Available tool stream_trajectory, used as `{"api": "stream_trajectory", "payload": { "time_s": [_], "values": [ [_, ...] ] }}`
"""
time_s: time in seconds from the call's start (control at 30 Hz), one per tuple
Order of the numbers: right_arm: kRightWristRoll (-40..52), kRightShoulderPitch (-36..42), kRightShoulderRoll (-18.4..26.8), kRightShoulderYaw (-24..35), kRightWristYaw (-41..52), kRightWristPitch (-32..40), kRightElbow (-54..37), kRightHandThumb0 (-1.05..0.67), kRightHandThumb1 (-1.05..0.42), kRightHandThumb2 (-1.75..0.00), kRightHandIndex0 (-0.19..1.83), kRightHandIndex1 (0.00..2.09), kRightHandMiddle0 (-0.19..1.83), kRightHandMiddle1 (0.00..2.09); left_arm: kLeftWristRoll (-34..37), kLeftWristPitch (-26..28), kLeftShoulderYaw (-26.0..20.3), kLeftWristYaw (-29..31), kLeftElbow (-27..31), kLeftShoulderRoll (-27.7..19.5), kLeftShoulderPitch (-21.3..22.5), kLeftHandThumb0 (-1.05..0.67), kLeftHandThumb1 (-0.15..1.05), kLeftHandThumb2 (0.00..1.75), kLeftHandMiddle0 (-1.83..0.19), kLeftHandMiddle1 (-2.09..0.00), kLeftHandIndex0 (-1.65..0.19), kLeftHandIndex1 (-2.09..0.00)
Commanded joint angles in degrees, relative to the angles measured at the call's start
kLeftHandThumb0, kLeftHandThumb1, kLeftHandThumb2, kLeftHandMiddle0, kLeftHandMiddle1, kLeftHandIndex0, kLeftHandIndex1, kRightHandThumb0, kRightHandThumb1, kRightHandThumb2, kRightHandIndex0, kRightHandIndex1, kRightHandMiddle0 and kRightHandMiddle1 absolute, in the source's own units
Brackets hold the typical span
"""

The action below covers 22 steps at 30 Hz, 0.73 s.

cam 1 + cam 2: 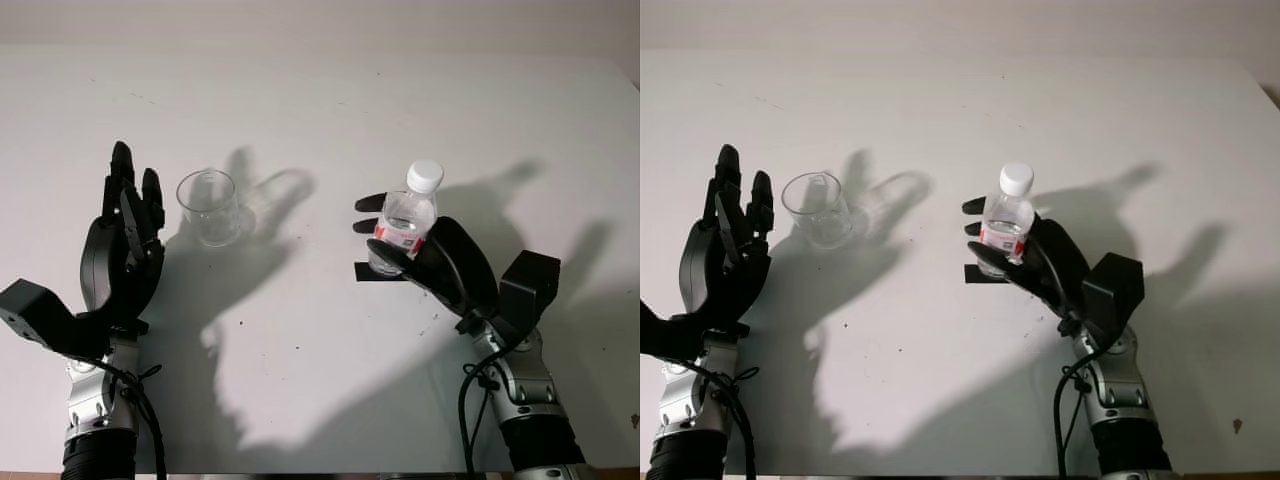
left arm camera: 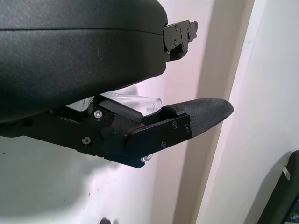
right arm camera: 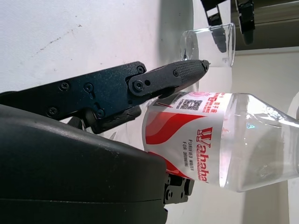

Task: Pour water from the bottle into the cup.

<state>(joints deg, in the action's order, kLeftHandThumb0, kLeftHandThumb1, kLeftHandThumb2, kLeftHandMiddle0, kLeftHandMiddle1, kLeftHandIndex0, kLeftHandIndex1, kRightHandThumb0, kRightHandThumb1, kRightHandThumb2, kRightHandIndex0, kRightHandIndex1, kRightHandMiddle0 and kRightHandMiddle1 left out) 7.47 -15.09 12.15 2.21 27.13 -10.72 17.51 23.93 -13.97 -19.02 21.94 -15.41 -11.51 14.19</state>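
Right robot hand (image 1: pixel 405 245) opens around the lower half of the bottle (image 1: pixel 405 220), fingers wrapped across its red-and-white label; the bottle stands upright on the white tabletop (image 1: pixel 330 110), white cap (image 1: pixel 425 176) on, right of centre. A dark flat patch (image 1: pixel 378 273) lies on the tabletop at the bottle's base. Left robot hand (image 1: pixel 128 225) is open and holds nothing, raised just left of the cup (image 1: pixel 209 207), near it but not touching. The clear cup stands upright on the tabletop, left of centre, well apart from the bottle.
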Motion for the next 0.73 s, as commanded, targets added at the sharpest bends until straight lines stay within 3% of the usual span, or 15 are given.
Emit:
{"api": "stream_trajectory", "payload": {
  "time_s": [0.0, 0.2, 0.37, 0.47, 0.7],
  "values": [
    [-1.07, 3.23, 0.63, -0.63, -0.24, -0.34, 1.06, -0.61, -1.02, -0.05, 0.04, 0.4, 0.06, 0.55, -0.25, 0.03, -0.17, 0.05, -0.28, -0.38, -0.74, -0.76, 1.05, 0.72, 0.19, 0.0, 0.19, 0.0],
    [-1.4, 3.87, 1.21, -0.73, 0.47, -2.0, 2.01, -0.67, -1.0, -0.05, 0.02, 0.11, 0.06, 0.3, -0.36, 0.19, -0.11, 0.05, -0.31, -0.54, -0.65, -0.76, 1.05, 0.72, 0.19, 0.0, 0.19, 0.0],
    [-3.13, 3.09, 1.57, -0.59, -0.35, -6.85, 4.58, -0.89, -0.98, -0.05, -0.18, 0.0, -0.18, 0.03, -0.18, 0.14, -0.27, 0.21, -0.44, -0.59, -0.65, -0.75, 1.05, 0.73, 0.19, 0.0, 0.19, 0.0],
    [-5.5, 1.67, 1.43, -0.1, -3.79, -10.35, 7.25, -0.97, -1.0, -0.06, -0.19, 0.0, -0.19, 0.0, -0.23, 0.34, -0.28, 0.03, -0.25, -0.63, -0.69, -0.75, 1.05, 0.73, 0.19, 0.0, 0.19, 0.0],
    [-2.22, -3.22, 0.27, 2.8, -6.56, -13.62, 13.38, -0.91, -0.97, -0.04, -0.19, 0.0, -0.19, 0.0, 0.26, 0.18, -0.48, 1.14, -0.58, -0.88, -0.91, -0.75, 1.05, 0.73, 0.19, 0.0, 0.19, 0.0]
  ]
}}
